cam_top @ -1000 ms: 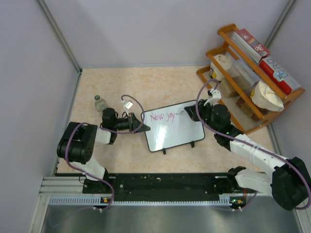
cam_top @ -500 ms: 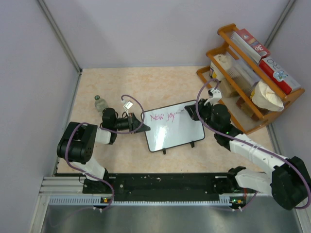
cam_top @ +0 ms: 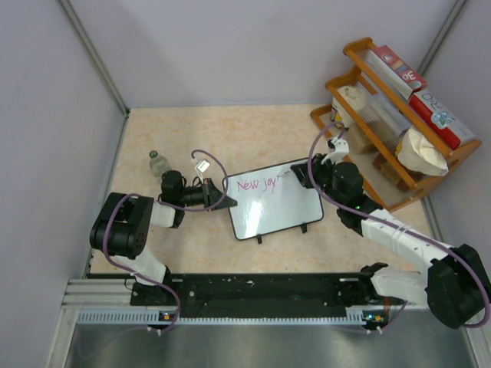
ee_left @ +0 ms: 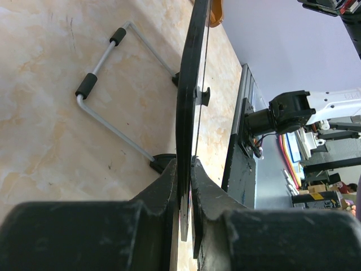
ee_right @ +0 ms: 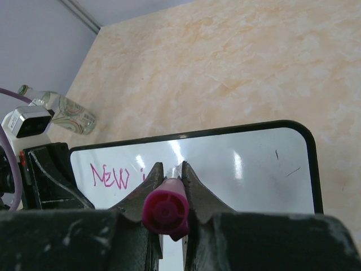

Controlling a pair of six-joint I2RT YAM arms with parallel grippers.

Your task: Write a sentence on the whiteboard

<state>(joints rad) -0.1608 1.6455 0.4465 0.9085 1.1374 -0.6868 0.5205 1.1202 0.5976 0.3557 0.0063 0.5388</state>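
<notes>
Whiteboard [cam_top: 280, 208], small, glossy white, thin black frame, sits mid-frame on marbled beige tabletop [cam_top: 230, 130]; pink handwritten sentence [cam_top: 255, 185] upper left on it. Left hand [cam_top: 221, 196] clamps its left edge; right hand [ee_right: 169, 168] grips magenta marker [ee_right: 165, 212].

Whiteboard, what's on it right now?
Pink writing, roughly "New joy", along the top of the whiteboard. From the right wrist, only "New" shows; the right gripper and its marker cover the rest. The lower board is blank.
</notes>
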